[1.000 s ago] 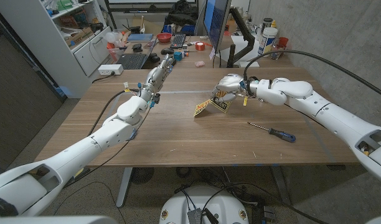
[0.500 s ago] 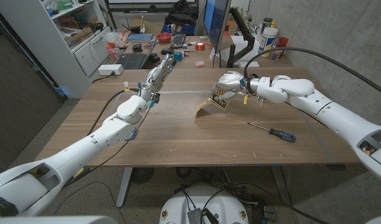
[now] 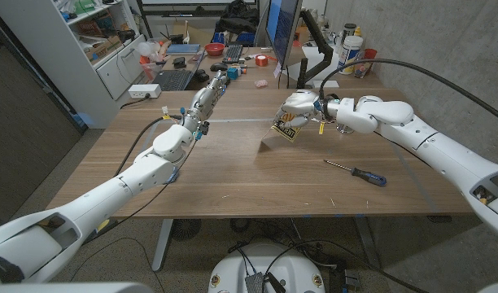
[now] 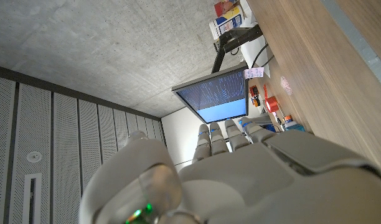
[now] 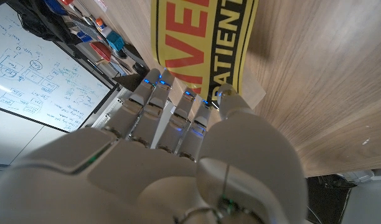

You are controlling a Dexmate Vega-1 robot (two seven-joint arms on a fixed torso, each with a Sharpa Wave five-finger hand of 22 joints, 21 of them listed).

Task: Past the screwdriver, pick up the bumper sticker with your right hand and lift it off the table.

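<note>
Sticker's up: your right hand [image 3: 300,107] pinches the bumper sticker [image 3: 286,128] by its top edge, and it hangs tilted under the fingers, well past the screwdriver [image 3: 356,172] on the far side of it. Compared with a second ago the sheet has risen; back then its lower corner reached down toward the table [image 3: 233,187], now that corner is pulled up closer to the hand and a shadow lies on the wood below it, apart from the sheet. So the lift looks basically done (judging from that gap, not from any contact I can check). In the right wrist view the yellow and black sticker [image 5: 203,43] runs out from under your fingertips [image 5: 154,79], wood grain behind it, print readable, no crumple that I can see. Whether the thumb is backing it I can't tell from there.

Screwdriver hasn't moved, it lies on the table nearer to you than the sticker, well apart from it.

Left hand [image 3: 211,92] is stretched out straight, well off to the left of the screwdriver and farther back, fingers together and extended, holding nothing; same pose as before. The left wrist view has it [image 4: 240,168] with fingers reaching toward a monitor [image 4: 215,94].

Next I'd judge: hold the pinch, raise a touch more to make the clearance plain.
</note>
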